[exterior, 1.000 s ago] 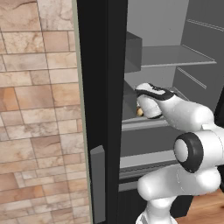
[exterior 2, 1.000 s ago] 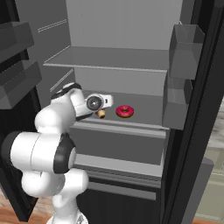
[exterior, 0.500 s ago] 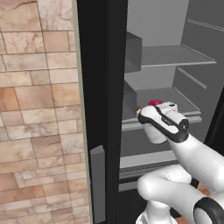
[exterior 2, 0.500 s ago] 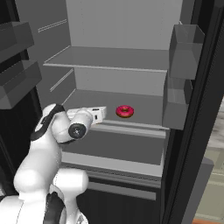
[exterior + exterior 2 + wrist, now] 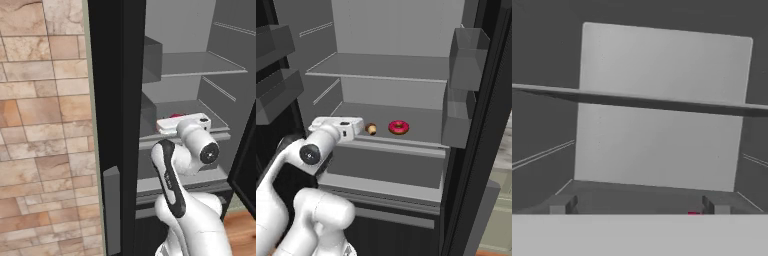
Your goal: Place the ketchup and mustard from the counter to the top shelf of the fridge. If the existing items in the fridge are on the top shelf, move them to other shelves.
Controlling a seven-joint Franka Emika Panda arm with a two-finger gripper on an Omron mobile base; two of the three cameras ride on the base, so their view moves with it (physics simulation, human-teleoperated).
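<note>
1. Your existing items sit on the lower shelf: the pink donut and the brown cupcake side by side, cupcake just past the pincer's tip, donut beyond it.
2. Pincer is level at that shelf's front edge, jaws spread wide, gripping nothing. Hand view shows both fingertips far apart.
3. Top shelf runs above the pincer.
4. Fridge stands open; door bins off to the pincer's far side, past the donut.
</note>
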